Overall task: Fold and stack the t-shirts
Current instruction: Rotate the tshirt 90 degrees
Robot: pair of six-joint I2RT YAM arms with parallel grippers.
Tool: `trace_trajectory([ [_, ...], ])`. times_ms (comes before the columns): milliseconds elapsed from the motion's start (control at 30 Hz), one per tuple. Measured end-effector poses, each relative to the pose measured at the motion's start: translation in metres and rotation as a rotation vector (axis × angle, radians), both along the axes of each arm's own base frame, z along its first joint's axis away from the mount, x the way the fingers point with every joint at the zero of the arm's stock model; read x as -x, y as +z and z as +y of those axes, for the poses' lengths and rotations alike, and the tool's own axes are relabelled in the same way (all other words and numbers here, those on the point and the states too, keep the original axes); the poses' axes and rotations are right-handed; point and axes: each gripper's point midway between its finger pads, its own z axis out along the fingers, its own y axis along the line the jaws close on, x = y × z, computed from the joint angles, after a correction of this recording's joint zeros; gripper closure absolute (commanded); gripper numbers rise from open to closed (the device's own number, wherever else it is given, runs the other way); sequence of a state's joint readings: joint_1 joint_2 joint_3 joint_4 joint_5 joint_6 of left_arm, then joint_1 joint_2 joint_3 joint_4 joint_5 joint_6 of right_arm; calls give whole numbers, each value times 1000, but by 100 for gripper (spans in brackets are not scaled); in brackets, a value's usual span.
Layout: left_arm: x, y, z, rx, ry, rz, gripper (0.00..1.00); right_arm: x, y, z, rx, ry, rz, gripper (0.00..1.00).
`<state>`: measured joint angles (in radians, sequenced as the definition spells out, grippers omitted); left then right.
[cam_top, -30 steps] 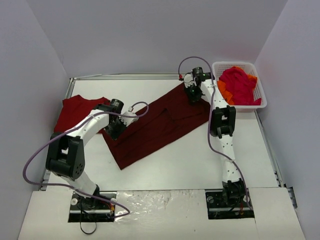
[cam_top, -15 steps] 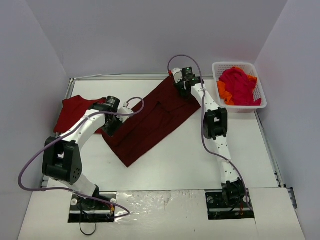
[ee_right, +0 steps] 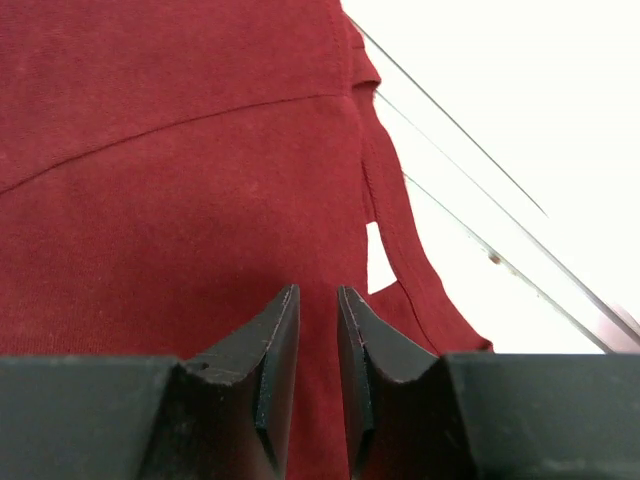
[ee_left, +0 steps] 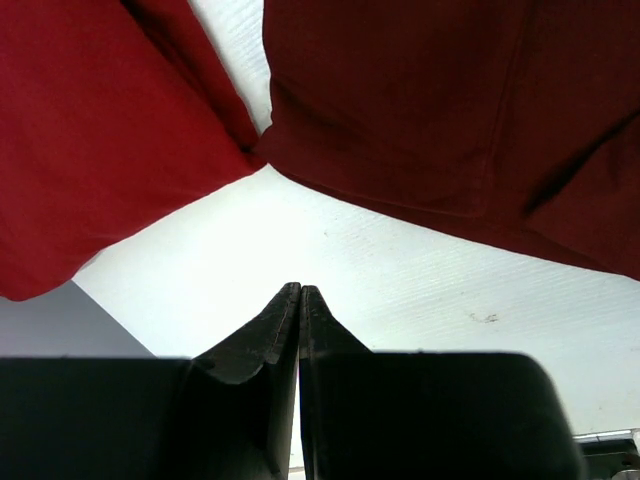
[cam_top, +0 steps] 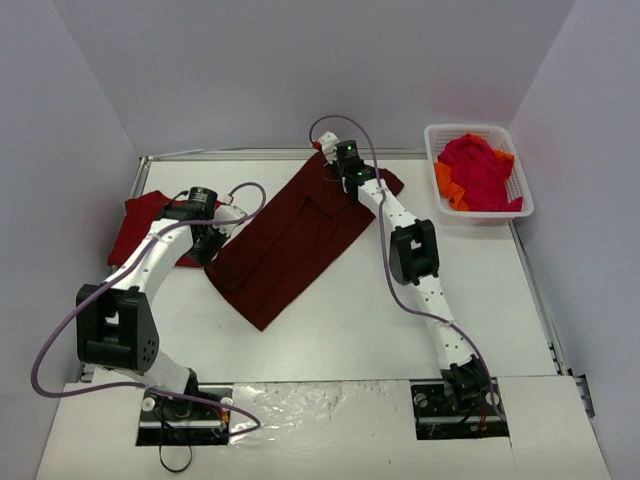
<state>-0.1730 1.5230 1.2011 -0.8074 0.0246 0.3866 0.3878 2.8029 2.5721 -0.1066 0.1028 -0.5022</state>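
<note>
Early yet: the maroon shirt [cam_top: 290, 240] lies slantwise on the worktop [cam_top: 400, 310], apparently part-folded, with a red shirt [cam_top: 135, 225] at left and more heaped in the basket [cam_top: 488, 214]. Left claw [ee_left: 300, 292] is pressed together, empty, over bare worktop. Right claw [ee_right: 317, 292] is slightly parted above the maroon's far edge, gripping nothing; I judge no stack begun.

No legible text, label, brand, number or sign in any view

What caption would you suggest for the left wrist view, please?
Shut left end effector over the table, facing red t-shirt and dark maroon t-shirt.
</note>
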Motion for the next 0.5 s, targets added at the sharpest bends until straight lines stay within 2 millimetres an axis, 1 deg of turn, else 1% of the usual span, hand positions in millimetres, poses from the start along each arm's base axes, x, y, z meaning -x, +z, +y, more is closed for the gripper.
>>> trace_trajectory([
  [67,0,1,1,2,5,-4,98,2,2,-2,16,-21,-8,82],
  [133,-1,1,0,6,4,-5,98,8,8,-10,35,-47,-6,83],
  [200,-1,2,0,8,4,-8,98,18,21,-21,53,-73,2,85],
  [233,-1,3,-1,13,2,-12,98,22,34,-24,51,-80,-6,91],
  [300,-1,7,-1,18,4,-29,98,37,65,-28,41,-76,-13,93],
  [333,-1,11,-1,21,4,-42,98,46,87,-29,25,-60,-21,99],
  [400,-3,19,-2,27,6,-77,98,69,132,-27,-2,-16,-37,100],
  [433,-4,24,-2,31,8,-97,98,85,160,-24,-20,17,-50,100],
  [467,-5,28,-1,35,11,-114,98,100,182,-17,-36,53,-61,100],
  [500,-5,32,-1,39,15,-130,98,119,207,-8,-58,99,-73,100],
])
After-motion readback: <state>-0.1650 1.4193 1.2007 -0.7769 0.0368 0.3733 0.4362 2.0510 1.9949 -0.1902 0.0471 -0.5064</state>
